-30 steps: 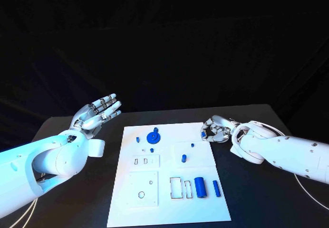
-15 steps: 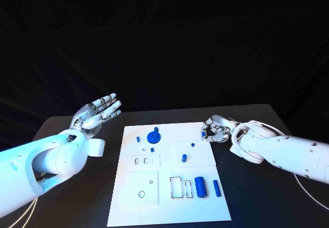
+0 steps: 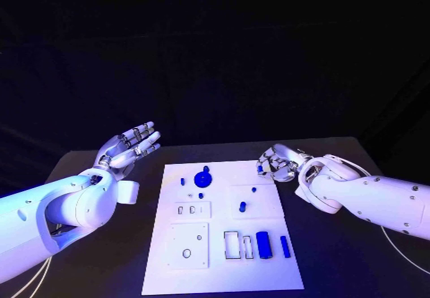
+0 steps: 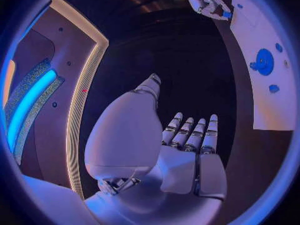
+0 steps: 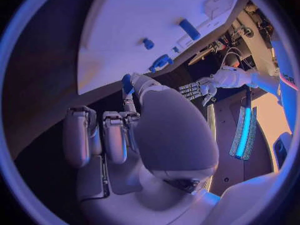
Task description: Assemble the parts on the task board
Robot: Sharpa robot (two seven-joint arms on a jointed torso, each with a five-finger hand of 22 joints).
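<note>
The white task board [image 3: 224,264] lies in the middle of the black table. On it are a blue disc with a knob [image 3: 204,179], a blue cylinder [image 3: 263,243], a thin blue bar [image 3: 285,246] and several small blue pegs. My right hand [image 3: 279,164] hovers at the board's far right corner and pinches a small blue part [image 3: 261,167] between thumb and finger. The right wrist view shows that same small blue part [image 5: 127,83] at the fingertips. My left hand [image 3: 131,145] is raised left of the board, fingers spread, holding nothing.
Pale rectangular recesses [image 3: 237,244] sit beside the cylinder near the board's front. A square plate with a hole [image 3: 187,246] is at the front left. Bare black table [image 3: 358,261] lies on both sides of the board.
My right hand has risen a little with the small blue part in its pinch. The left hand and the parts on the board have stayed put.
</note>
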